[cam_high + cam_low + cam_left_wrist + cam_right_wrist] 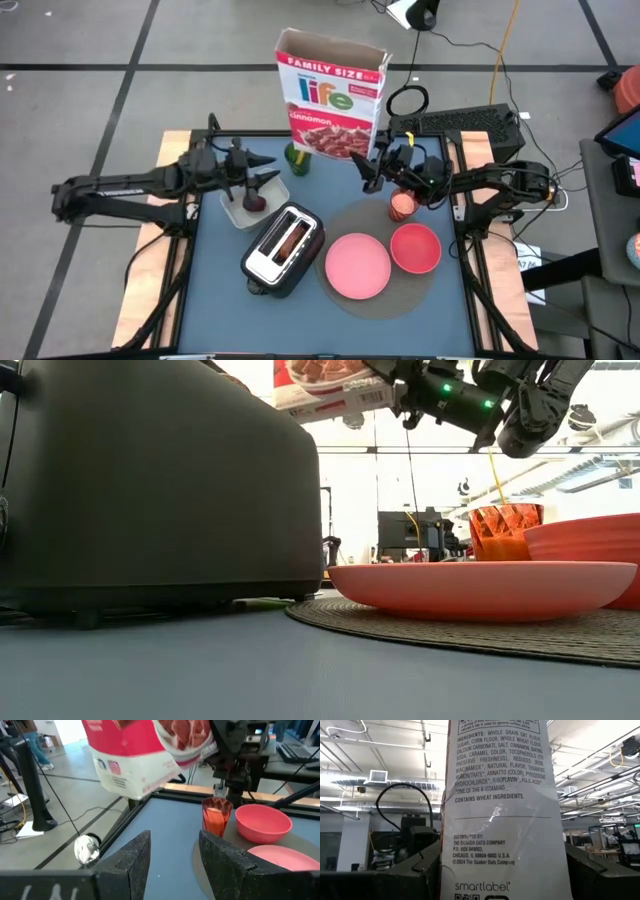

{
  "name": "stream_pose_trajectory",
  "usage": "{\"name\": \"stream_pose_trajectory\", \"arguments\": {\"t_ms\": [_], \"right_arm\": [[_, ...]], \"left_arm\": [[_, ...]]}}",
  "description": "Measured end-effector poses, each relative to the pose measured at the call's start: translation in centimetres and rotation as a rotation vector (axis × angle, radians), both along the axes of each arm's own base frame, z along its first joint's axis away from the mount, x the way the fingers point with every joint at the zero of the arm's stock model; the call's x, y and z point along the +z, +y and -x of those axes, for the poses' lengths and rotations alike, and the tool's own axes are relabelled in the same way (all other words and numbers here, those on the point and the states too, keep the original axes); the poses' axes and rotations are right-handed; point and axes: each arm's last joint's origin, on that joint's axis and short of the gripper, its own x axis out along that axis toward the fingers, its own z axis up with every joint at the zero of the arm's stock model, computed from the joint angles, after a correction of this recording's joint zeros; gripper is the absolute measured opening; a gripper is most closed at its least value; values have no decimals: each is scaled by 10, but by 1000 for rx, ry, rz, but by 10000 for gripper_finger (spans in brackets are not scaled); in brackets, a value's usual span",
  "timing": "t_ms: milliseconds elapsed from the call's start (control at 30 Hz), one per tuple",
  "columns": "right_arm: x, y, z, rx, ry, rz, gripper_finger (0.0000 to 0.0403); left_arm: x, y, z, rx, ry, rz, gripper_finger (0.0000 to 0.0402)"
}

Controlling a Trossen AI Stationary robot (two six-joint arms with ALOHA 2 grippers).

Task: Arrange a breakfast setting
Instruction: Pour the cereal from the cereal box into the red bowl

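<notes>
My right gripper is shut on a red Life cereal box, held up over the table's far edge; the low view shows the box high above the tabletop. On a round woven mat stand the pink plate, the red bowl and the small cup. The browned bread sticks out of a toaster slot. The dark red fruit lies in a white container. Above that container my left gripper hangs open, with nothing between its fingers. My right gripper pinches the cereal box between its two fingers, one on each broad face, with the narrow ingredients panel turned toward the wrist. The hold is near the box's lower end. The fingers slant upward from the table's right side. The box hangs clear of the table, open top up.
The silver-and-black toaster stands at the table's middle, left of the mat. A green object stands near the far edge beside the box. A keyboard and cables lie beyond the table's far right corner.
</notes>
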Motion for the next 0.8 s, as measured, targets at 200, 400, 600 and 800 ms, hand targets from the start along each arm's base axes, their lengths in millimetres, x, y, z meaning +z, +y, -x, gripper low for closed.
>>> {"name": "stream_pose_trajectory", "arguments": {"t_ms": [200, 400, 600, 800], "right_arm": [[9, 2, 5, 3, -33, 11, 258], [22, 4, 15, 3, -88, 26, 258], [36, 7, 25, 3, -146, 42, 258], [47, 10, 35, 1, -193, 58, 258]], "left_arm": [[-5, 3, -15, 0, -8, -4, 175], [-9, 4, -26, -7, -7, -46, 175], [-11, 6, -37, -5, -43, -58, 175], [-13, 8, -48, -3, -92, -62, 208]]}}
